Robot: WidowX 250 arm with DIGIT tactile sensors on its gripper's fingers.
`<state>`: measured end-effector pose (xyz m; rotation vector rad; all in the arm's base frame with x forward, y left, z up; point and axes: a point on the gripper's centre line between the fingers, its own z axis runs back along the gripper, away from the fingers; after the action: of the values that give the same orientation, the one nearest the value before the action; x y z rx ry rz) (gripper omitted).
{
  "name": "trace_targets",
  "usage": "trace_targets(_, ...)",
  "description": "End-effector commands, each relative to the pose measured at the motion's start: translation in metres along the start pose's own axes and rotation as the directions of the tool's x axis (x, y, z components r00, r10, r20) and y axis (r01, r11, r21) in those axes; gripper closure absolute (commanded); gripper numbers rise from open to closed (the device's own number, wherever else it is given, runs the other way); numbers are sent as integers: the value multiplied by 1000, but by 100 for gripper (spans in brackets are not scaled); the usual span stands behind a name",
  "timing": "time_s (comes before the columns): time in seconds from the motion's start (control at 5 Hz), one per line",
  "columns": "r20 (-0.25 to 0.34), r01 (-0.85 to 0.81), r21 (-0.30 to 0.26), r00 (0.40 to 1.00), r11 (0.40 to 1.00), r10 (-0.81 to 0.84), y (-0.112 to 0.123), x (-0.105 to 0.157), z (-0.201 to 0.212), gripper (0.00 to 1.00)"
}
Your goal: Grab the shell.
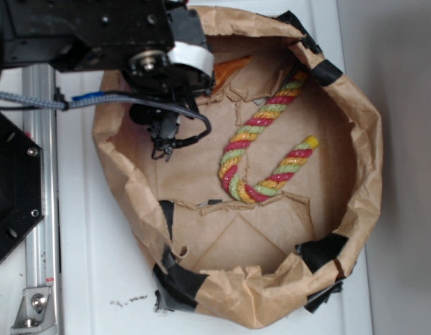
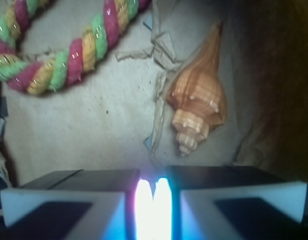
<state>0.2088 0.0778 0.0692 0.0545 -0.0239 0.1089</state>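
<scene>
Looking at it, the gripper (image 2: 154, 200) has its pads pressed together with the shell (image 2: 197, 97) lying just ahead and slightly right, so it should spread first, then straddle the fat body.

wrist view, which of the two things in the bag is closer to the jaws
The shell: its cream spire points toward the gripper, just ahead of the jaws. The rope lies farther off to the upper left.

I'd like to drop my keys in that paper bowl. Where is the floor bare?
Bare floor lies below the rope, toward the taped rim, and right of it by the paper wall. It is crowded at the top, where the gripper hovers near the shell.
</scene>
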Motion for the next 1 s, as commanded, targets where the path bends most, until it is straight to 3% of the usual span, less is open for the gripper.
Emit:
trace_targets(0.0, 147, -1, -40, 989, 999, 7, 4, 38, -6, 0)
trace_targets(0.4, 89, -8, -9, 996, 1000, 9, 7, 54, -37, 0)
trace_targets(0.6, 71, -14, 4, 997, 1000, 13, 10, 56, -44, 48)
trace_targets(0.8, 54, -12, -40, 998, 999, 14, 12, 53, -23, 100)
